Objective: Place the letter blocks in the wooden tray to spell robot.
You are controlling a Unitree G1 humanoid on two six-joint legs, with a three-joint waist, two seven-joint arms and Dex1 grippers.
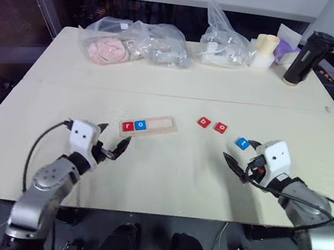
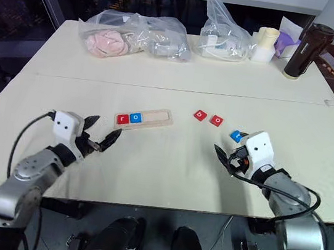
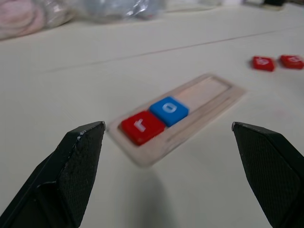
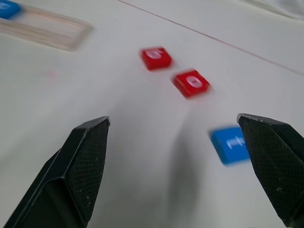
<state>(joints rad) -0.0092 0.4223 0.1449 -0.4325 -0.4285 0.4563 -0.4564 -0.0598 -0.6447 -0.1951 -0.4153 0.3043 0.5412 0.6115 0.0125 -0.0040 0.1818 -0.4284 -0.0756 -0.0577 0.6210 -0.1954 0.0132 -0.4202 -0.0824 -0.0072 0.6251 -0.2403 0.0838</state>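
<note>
A wooden tray (image 1: pixel 148 125) on the table (image 1: pixel 166 174) holds a red "r" block (image 1: pixel 128 126) and blue "o" block (image 1: pixel 141 124) at its nine o'clock end. At three o'clock from the tray lie a red "b" block (image 1: pixel 203 122), a red "o" block (image 1: pixel 220 127) and a blue "t" block (image 1: pixel 242 143). The left gripper (image 1: pixel 109 148) and right gripper (image 1: pixel 236 166) hover low, fingers wide and empty.

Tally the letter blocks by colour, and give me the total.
Red letter blocks: 3, r in the wooden tray, b and o on the table.
Blue letter blocks: 2, o in the tray, t on the table.
Total: 5

Even bright light, soft shadows, blurred wrist-view backgrounds.
</note>
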